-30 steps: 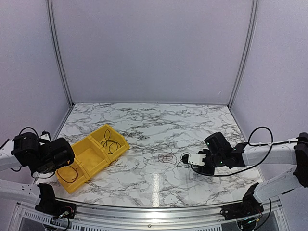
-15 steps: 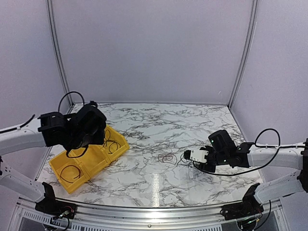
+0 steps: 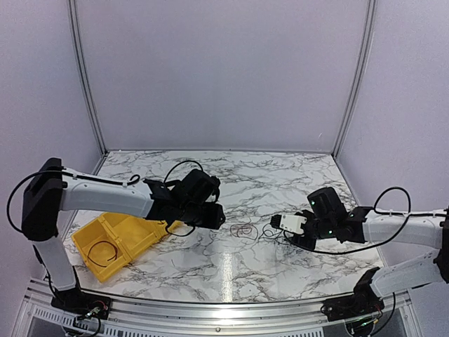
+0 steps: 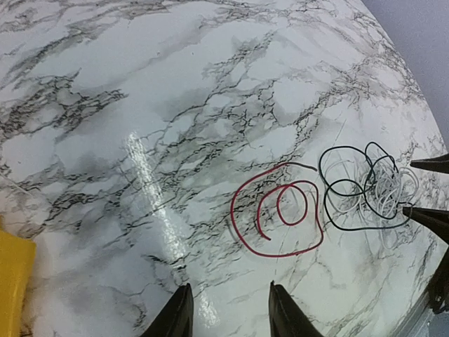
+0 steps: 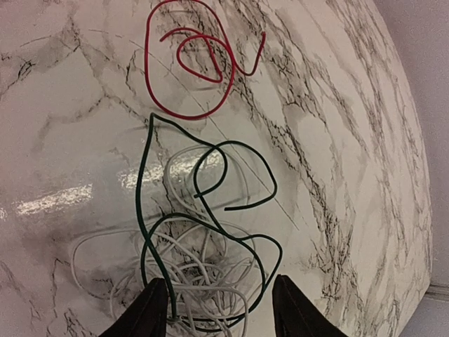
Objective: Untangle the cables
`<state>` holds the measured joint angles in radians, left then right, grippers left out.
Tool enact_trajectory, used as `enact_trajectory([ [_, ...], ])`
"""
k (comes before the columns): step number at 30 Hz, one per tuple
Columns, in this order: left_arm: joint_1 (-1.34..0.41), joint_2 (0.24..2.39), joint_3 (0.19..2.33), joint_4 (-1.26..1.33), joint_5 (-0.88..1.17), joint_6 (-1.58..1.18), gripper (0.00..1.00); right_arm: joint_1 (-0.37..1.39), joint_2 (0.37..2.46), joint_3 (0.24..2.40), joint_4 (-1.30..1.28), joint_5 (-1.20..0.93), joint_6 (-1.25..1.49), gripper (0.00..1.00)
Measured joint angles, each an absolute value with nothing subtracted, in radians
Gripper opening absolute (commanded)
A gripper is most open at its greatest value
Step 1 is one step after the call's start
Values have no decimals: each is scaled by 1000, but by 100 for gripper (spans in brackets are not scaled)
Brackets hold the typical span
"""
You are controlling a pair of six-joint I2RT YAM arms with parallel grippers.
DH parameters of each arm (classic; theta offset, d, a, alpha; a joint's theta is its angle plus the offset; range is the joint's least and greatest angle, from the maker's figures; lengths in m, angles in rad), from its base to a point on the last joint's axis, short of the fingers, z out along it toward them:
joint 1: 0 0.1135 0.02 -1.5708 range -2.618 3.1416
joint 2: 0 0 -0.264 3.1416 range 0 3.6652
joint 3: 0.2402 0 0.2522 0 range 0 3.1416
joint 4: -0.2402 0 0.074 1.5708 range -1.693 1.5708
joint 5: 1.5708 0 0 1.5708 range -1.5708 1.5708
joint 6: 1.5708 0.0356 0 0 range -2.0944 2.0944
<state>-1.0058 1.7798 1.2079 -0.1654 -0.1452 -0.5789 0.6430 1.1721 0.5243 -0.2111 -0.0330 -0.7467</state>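
Note:
The cables lie mid-table: a red coil (image 4: pixel 277 210) (image 5: pixel 189 56) (image 3: pixel 244 230) lies apart, beside a tangle of dark green (image 5: pixel 203 189) and thin white wires (image 5: pixel 203 274) (image 4: pixel 372 184) (image 3: pixel 269 229). My left gripper (image 4: pixel 228 312) (image 3: pixel 216 215) hovers open just left of the red coil, with nothing between its fingers. My right gripper (image 5: pixel 223 312) (image 3: pixel 279 226) is open low over the table, its fingers straddling the near part of the green and white tangle. The green wire runs against its left finger (image 5: pixel 151 312).
A yellow three-compartment bin (image 3: pixel 133 235) (image 4: pixel 10 274) stands at the left front, with a thin wire loop (image 3: pixel 104 251) in its near compartment. The left arm covers its far compartment. Enclosure walls border the marble table (image 3: pixel 231 175).
The left arm has swung from over the yellow bin at the far left out to the table's middle, beside the red coil. The right gripper has barely shifted at the tangle.

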Motion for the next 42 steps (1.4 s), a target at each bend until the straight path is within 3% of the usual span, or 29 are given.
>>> enact_trajectory([
  [18,-941,2053,1227,140,153,-962,23,643,1181,524,-211,-31,-744,51],
  [25,-941,2093,1245,161,181,-991,0,643,1181,524,-211,-31,-744,51],
  [33,-941,2061,1238,175,170,-930,0,609,1146,545,-262,-47,-740,53],
  [42,-998,1756,1168,186,103,-680,0,551,1047,857,-436,-286,-730,55],
])
